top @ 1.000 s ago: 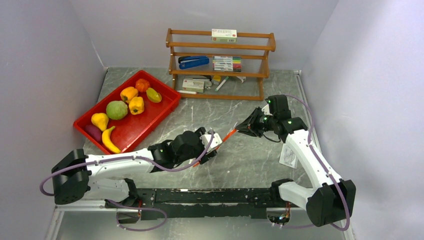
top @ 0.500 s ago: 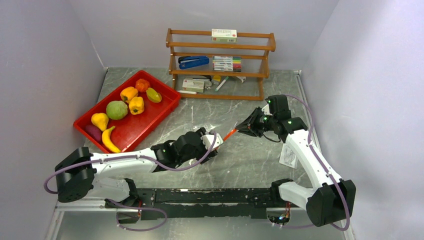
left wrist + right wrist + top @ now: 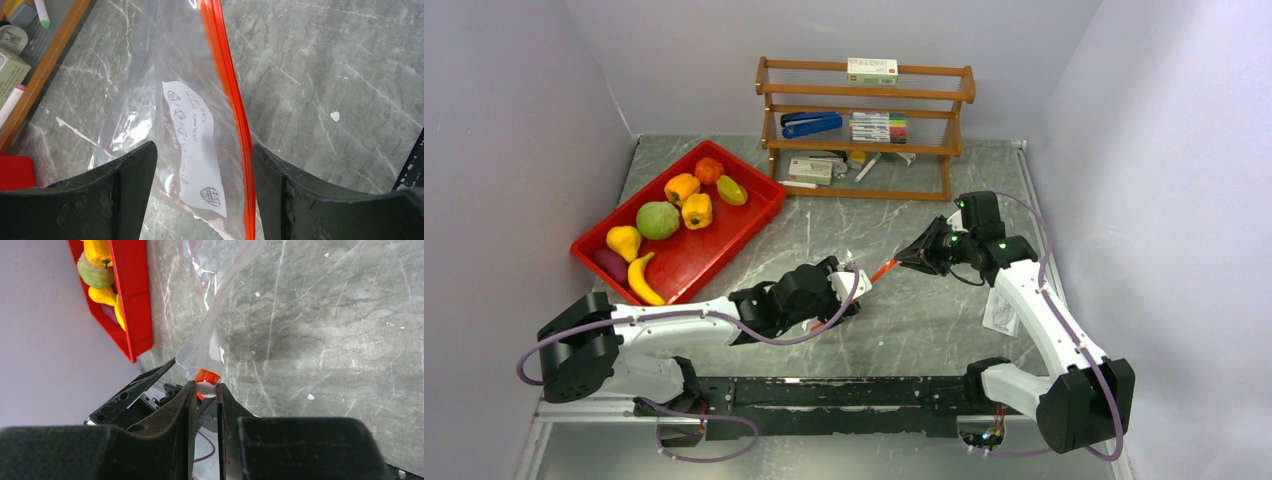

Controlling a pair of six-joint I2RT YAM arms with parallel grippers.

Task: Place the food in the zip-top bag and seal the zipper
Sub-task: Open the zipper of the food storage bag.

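Right jaws: closed on one end of the zipper (image 3: 206, 376), with the red-orange strip pinched between the pads and the clear film of the zip-top bag (image 3: 215, 290) trailing away from them. Left jaws: open, the fingers (image 3: 125, 185) standing either side of the bag, with its white label patch (image 3: 195, 150) and the zipper strip between them. The strip runs close along one finger, and we cannot tell whether it touches. From above, the bag spans the gap between the two wrists near the middle of the worktop (image 3: 924, 320); we cannot tell whether its body rests on the surface. The food (image 3: 657, 219) sits in the red tray (image 3: 724, 235) at the left rear: two yellow-orange peppers, a green round fruit, a pear and a banana among it. A wooden rack (image 3: 864, 95) stands along the back wall.
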